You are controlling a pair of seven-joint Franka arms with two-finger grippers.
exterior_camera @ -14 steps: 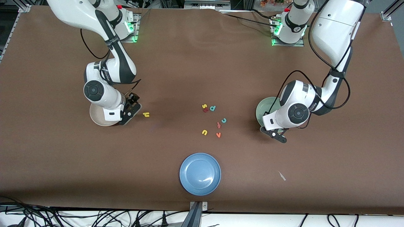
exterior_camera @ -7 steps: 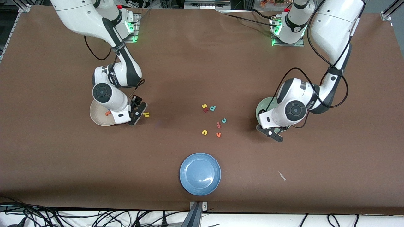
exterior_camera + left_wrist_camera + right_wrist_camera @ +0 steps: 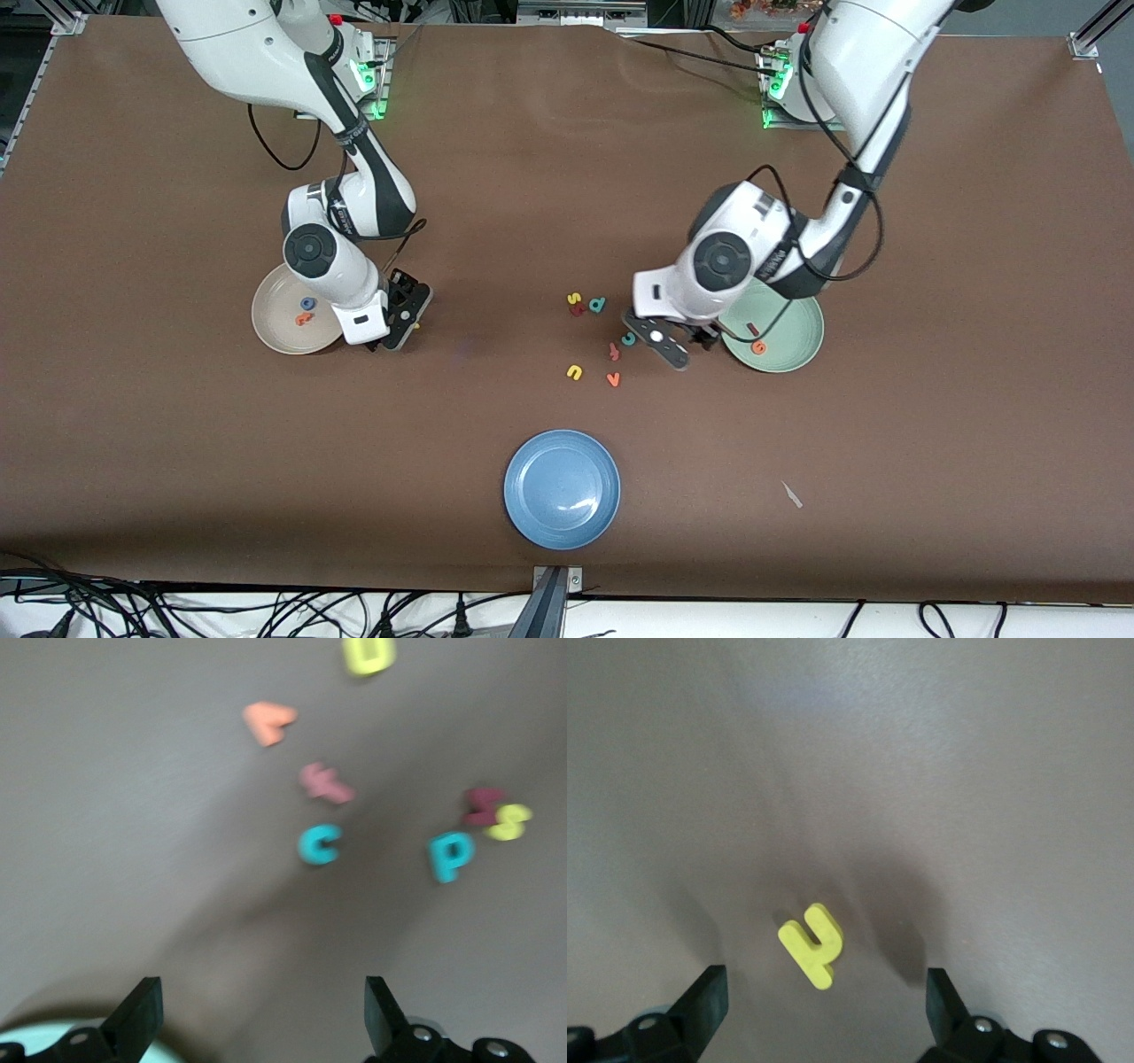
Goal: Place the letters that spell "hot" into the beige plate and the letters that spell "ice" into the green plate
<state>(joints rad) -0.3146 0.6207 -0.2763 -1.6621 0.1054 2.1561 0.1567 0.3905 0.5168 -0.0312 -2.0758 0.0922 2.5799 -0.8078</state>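
Foam letters mostly sit in a loose cluster mid-worktop (image 3: pixel 496 177), on the flat matte brown cover. Using the blue plate (image 3: pixel 562 488) as landmark: it's round, shallow and glossy, nearest the front camera, and the cluster lies farther from that camera than it.

In the cluster: teal c (image 3: pixel 628 338), teal d (image 3: pixel 597 305), salmon f (image 3: pixel 613 351), orange v (image 3: pixel 612 379), yellow u (image 3: pixel 574 372), plus a yellow s (image 3: pixel 574 299) touching a dark red letter I can't read.

Left claw (image 3: pixel 660 341) hangs over the worktop just beside the c, fingers spread wide, nothing between them. The left wrist view shows the c (image 3: pixel 319 844) ahead of the gap between the fingers.

Green plate (image 3: pixel 788 332), pale mint and smooth, sits toward the left arm's end from the blue plate; it holds the dark red bar i (image 3: pixel 754 330) and the orange e (image 3: pixel 758 347).

Beige plate (image 3: pixel 275 323) is toward the right arm's end, with the blue ring o (image 3: pixel 306 304) and orange t (image 3: pixel 302 318) in it.

Right claw (image 3: pixel 400 319) is just beside the beige plate, spread and empty, over the chunky yellow h (image 3: pixel 812 945).
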